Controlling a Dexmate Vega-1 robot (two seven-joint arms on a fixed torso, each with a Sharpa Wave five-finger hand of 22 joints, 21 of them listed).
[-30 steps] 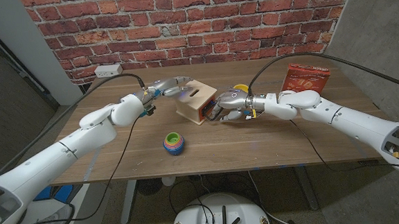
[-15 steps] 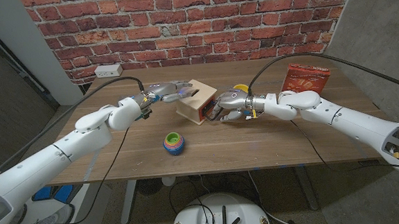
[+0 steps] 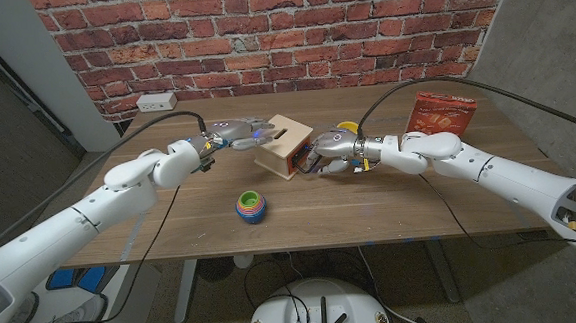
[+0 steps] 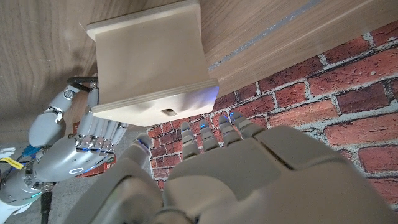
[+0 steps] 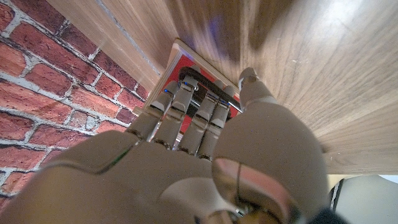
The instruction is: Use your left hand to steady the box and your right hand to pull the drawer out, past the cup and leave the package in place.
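Wooden box (image 3: 285, 145): left robot hand (image 3: 247, 132) open beside; right robot hand (image 3: 324, 155) grips drawer handle (image 5: 205, 86).

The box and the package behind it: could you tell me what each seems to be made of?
The box looks like pale unfinished plywood: matte grain and layered edges in the left wrist view, with a red-painted drawer front. The package looks like a glossy printed plastic or foil pouch, red and standing upright; the exact film cannot be told.

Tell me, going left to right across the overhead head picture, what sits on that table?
Left robot hand → stacked colourful cup → wooden box → right robot hand → red package.
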